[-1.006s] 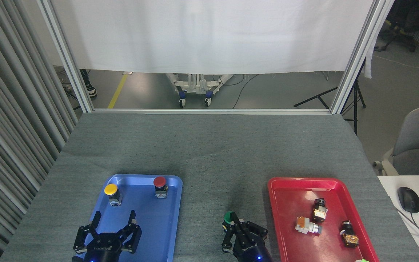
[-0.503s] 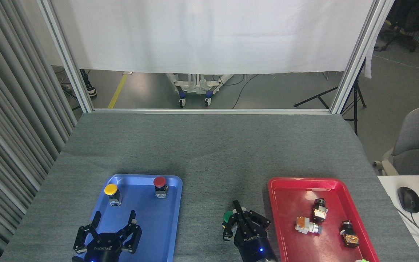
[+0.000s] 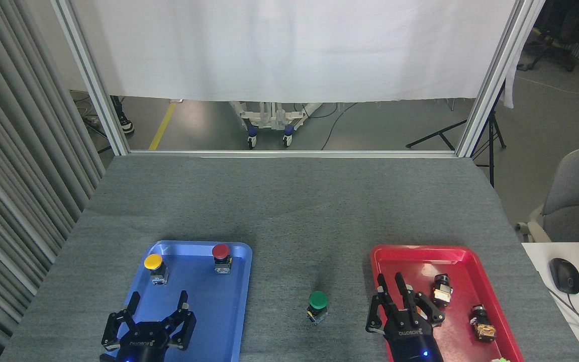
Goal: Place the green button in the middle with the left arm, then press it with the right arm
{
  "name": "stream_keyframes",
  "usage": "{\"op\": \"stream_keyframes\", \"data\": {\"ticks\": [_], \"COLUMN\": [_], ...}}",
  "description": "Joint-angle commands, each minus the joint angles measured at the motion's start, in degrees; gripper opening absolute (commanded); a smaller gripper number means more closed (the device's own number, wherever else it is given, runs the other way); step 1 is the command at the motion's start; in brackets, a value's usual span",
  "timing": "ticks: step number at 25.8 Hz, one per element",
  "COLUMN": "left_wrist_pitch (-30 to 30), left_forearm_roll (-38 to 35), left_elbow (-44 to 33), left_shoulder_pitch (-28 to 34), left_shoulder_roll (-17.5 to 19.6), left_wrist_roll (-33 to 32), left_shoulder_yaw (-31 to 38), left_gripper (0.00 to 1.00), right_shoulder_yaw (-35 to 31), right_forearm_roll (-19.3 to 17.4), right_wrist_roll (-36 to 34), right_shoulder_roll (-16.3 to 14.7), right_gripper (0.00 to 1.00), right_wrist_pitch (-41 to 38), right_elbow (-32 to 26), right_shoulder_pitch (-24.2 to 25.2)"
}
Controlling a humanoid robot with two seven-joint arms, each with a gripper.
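The green button [image 3: 317, 305] stands upright on the grey table [image 3: 289, 211] between the blue tray [image 3: 219, 301] and red tray [image 3: 410, 261] — touched by nothing. Our right pincer [image 3: 390, 294], fingers nearly together and empty, hovers over the red tray's left edge; our left pincer [image 3: 158, 305] hangs spread — empty — above the blue tray.

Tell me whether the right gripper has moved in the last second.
Yes. The right gripper has shifted right, off the green button, and is now over the red tray.
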Motion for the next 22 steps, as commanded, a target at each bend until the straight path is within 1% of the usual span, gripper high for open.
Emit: {"op": "stream_keyframes", "data": {"ticks": [1, 3, 5, 11, 17, 22], "left_wrist_pitch": [-0.06, -0.41, -1.64, -7.18, -15.27, -21.33], "left_forearm_roll": [0.02, 0.02, 0.02, -0.15, -0.77, -1.03], "left_elbow": [0.0, -0.09, 0.0, 0.0, 0.17, 0.79], "left_shoulder_pitch": [0.01, 0.01, 0.01, -0.25, -0.87, -2.01], "left_shoulder_roll": [-0.09, 0.0, 0.0, 0.09, 1.67, 1.76], "left_wrist_roll": [0.07, -0.02, 0.07, -0.28, -1.16, -1.51], "left_shoulder_yaw": [0.0, 0.0, 0.0, -0.18, -0.44, -0.7], "left_gripper": [1.0, 1.0, 1.0, 1.0, 0.99, 0.99], "right_shoulder_yaw": [-2.71, -3.41, -4.56, -7.54, -7.9, -7.98], "right_forearm_roll": [-0.52, -0.52, -0.52, -0.61, -0.61, -0.61], "right_wrist_roll": [-0.03, 0.06, 0.06, 0.85, 0.68, 0.85], "right_shoulder_roll": [-1.37, -1.72, -1.72, -1.81, -1.81, -2.16], "right_gripper": [1.0, 1.0, 1.0, 1.0, 1.0, 1.0], "right_wrist_pitch": [-0.36, -0.71, -0.71, -0.89, -0.54, -0.36], "right_elbow": [-2.31, -3.19, -3.28, -3.1, -3.19, -3.28], "right_shoulder_pitch": [2.65, 3.97, 4.24, 4.76, 5.38, 5.38]}}
